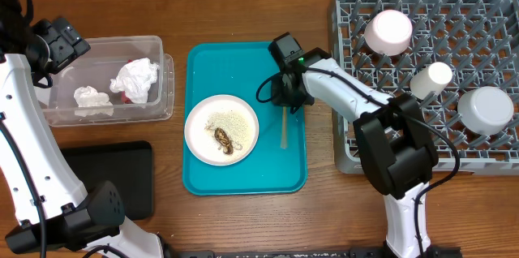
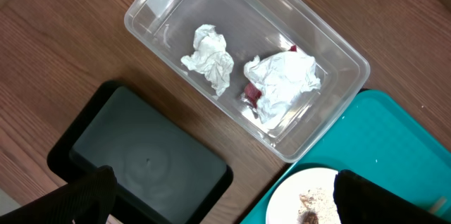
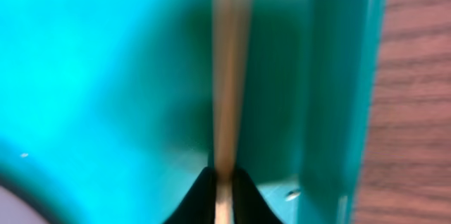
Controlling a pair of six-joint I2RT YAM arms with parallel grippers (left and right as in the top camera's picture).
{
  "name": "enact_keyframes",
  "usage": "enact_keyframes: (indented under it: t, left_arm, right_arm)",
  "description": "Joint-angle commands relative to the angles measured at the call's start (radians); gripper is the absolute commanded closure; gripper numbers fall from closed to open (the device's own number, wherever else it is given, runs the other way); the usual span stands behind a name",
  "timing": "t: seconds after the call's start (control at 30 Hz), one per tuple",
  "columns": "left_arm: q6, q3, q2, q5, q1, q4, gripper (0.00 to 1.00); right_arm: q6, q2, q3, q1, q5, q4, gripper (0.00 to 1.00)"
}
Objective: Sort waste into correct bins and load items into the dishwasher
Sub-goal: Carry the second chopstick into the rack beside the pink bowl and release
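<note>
Thin wooden chopsticks lie on the teal tray's right side, and my right gripper is down on their far end. The right wrist view shows its dark jaws shut on the chopsticks. A round plate on the tray holds rice grains and a brown scrap. The clear tub holds two white tissues and a red wrapper. My left gripper hangs open and empty above the clear tub.
The grey dish rack at the right holds a pink bowl, a white cup and a whitish bowl, all upside down. The teal tray sits mid-table, with the black tray at front left.
</note>
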Motion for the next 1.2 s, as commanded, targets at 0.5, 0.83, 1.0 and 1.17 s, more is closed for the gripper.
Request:
enact_keyframes:
  t: [0.5, 0.83, 1.0, 1.17]
  left_arm:
    - [-0.01, 0.0, -0.002, -0.013, -0.001, 0.001, 0.0]
    - [-0.01, 0.0, -0.002, -0.013, -0.001, 0.001, 0.0]
    - [-0.01, 0.0, -0.002, -0.013, -0.001, 0.001, 0.0]
    - [-0.01, 0.0, -0.002, -0.013, -0.001, 0.001, 0.0]
  right_arm:
    - [-0.084, -0.013, 0.584, -0.171, -0.083, -0.441, 0.96]
    - [-0.23, -0.014, 0.856, -0.385, -0.071, -0.617, 0.96]
    - [-0.324, -0.014, 0.851, -0.505, -0.072, -0.623, 0.96]
    - [-0.334, -0.014, 0.851, -0.573, -0.106, -0.622, 0.96]
